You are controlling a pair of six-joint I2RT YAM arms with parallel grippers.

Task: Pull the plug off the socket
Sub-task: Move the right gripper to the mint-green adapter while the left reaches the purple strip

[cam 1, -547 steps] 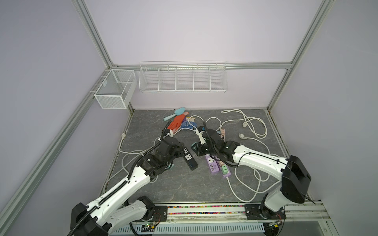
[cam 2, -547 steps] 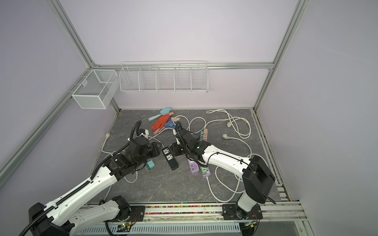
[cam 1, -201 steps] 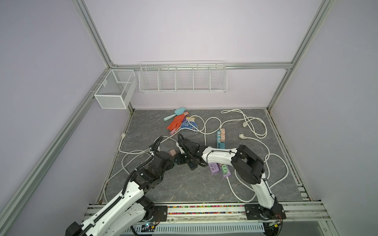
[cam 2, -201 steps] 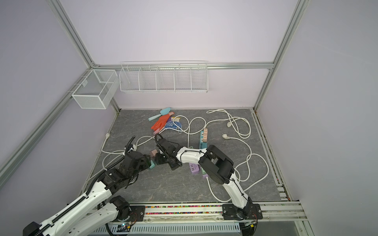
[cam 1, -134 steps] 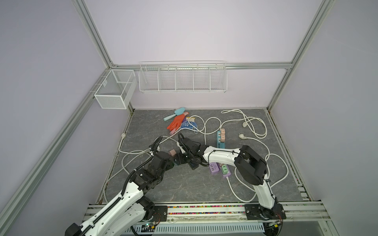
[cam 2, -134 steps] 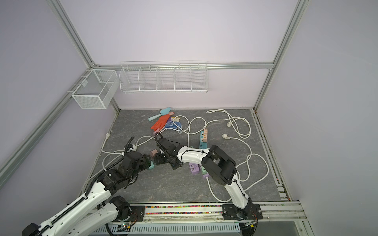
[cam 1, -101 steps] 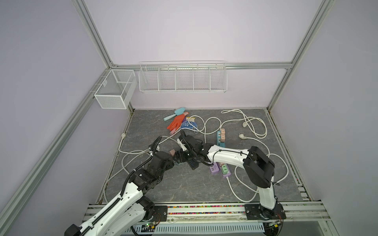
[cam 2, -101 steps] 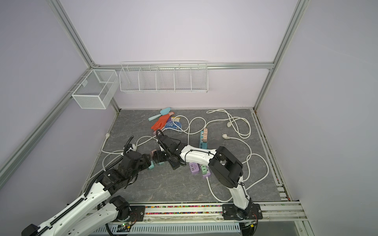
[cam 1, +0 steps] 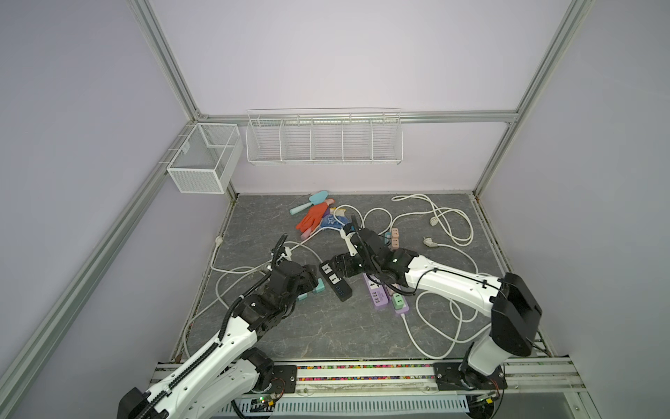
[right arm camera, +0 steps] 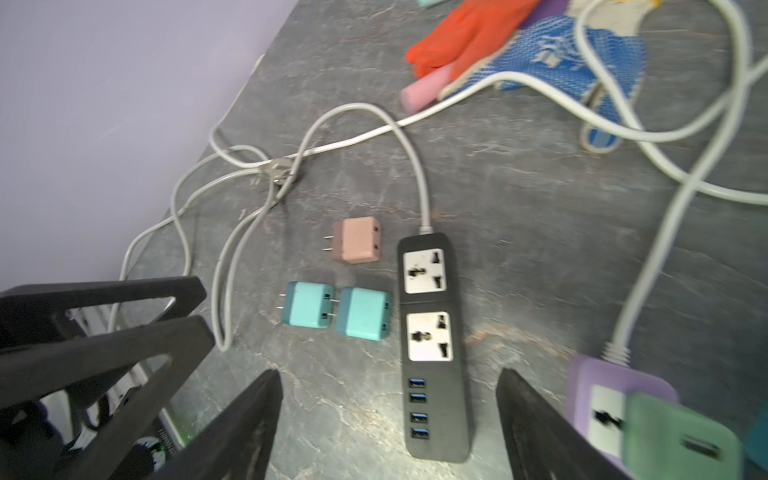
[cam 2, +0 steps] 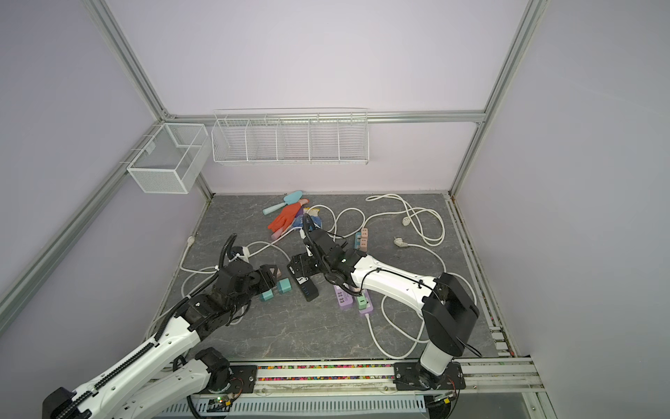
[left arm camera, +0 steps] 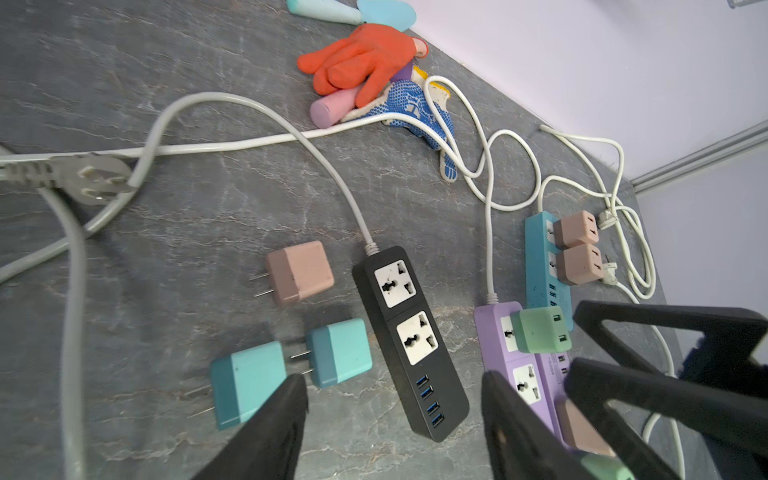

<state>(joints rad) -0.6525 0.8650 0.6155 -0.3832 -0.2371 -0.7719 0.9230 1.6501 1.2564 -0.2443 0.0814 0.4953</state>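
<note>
- Plastic green plug (right arm camera: 681,436), likely light, rigid, slick; seated in purple strip (right arm camera: 590,374), just beside my right pincer (right arm camera: 386,376).
- I'd take its flat sides.
- Right pincer and left pincer (left arm camera: 392,384) apart, empty.

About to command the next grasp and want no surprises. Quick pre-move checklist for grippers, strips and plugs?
1. The left gripper is open and empty: ok.
2. The right gripper is open and empty: ok.
3. Both sockets of the black power strip are free: ok.
4. A teal adapter, a second teal adapter and a loose pink adapter lie beside it, with neither gripper touching them: ok.
5. Every plug out: not ok. A green adapter sits in the purple power strip, and two plugged pink adapters sit in the teal power strip.
</note>
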